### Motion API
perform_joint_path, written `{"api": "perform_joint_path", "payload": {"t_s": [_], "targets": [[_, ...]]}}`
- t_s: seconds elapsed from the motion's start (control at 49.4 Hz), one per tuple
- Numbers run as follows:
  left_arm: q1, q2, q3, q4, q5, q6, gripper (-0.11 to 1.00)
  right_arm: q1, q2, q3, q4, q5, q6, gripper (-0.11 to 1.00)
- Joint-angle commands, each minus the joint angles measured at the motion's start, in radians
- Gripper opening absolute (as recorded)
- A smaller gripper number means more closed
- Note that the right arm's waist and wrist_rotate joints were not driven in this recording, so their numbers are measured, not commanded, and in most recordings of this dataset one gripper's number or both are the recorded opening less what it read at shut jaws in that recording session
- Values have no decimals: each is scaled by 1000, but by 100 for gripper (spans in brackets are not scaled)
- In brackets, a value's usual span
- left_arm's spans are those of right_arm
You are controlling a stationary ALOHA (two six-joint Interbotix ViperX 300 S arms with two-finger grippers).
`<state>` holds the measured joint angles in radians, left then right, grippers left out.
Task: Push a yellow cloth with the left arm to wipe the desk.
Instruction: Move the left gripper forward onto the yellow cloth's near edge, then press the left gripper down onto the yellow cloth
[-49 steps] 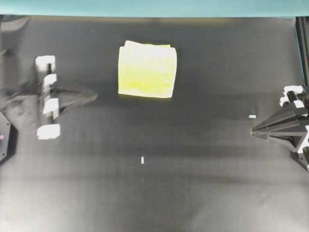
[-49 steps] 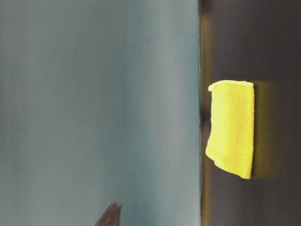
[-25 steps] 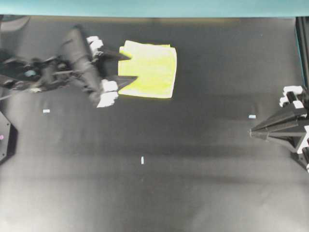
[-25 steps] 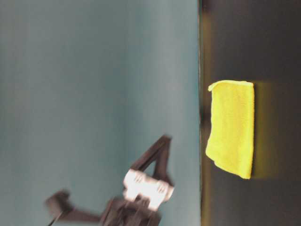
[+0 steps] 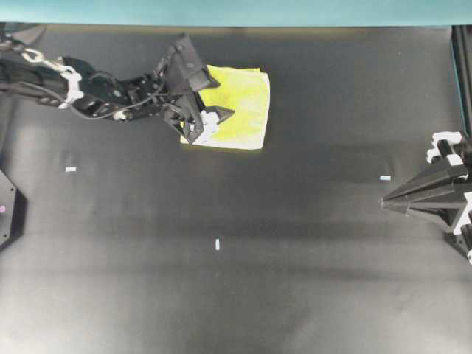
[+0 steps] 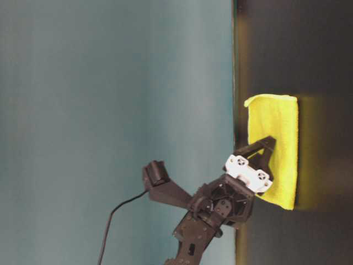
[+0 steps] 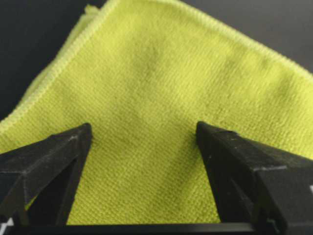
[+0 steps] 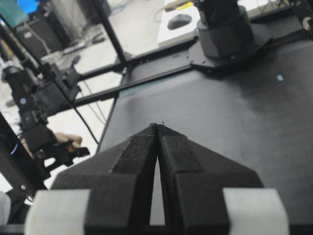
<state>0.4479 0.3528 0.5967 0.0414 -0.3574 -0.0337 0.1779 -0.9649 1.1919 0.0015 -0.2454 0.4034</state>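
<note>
The yellow cloth (image 5: pixel 245 103) lies folded and flat at the back middle of the black desk (image 5: pixel 221 295), near the teal strip (image 5: pixel 221 11). The left arm (image 5: pixel 103 92) reaches in from the left, and its gripper (image 5: pixel 220 98) stands open over the cloth's left half. In the left wrist view both fingertips (image 7: pixel 84 133) appear to touch the cloth (image 7: pixel 161 73), with only terry surface between them at the gripper (image 7: pixel 144 126). The table-level view shows that gripper (image 6: pixel 268 157) tilted down onto the cloth (image 6: pixel 278 124). My right gripper (image 5: pixel 386 200) sits shut at the desk's right edge, with its jaws (image 8: pixel 157 125) closed on nothing.
Tiny white marks dot the desk: one at the left (image 5: pixel 70 169), one in the middle (image 5: pixel 217 244), one near the right gripper (image 5: pixel 384 178). A black frame post (image 5: pixel 461 66) runs along the right edge, and a black mount (image 5: pixel 7 210) sits at the left edge.
The left arm swung from the desk's left side up and right onto the cloth, and its jaws opened wide. The cloth stayed in place and the right arm did not move.
</note>
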Motion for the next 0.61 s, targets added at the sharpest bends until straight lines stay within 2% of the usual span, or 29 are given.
{"api": "perform_joint_path", "payload": {"t_s": [0.0,0.263,0.587], "targets": [[-2,-3,-5,3,-3,0,83,0,8,-6,2,-3,0,0],[-18,-12,51,2,-6,0,83,0,6,-5,2,-3,0,0],[-124,-72,175,3,-37,-2,83,0,2,6,2,-3,0,0]]}}
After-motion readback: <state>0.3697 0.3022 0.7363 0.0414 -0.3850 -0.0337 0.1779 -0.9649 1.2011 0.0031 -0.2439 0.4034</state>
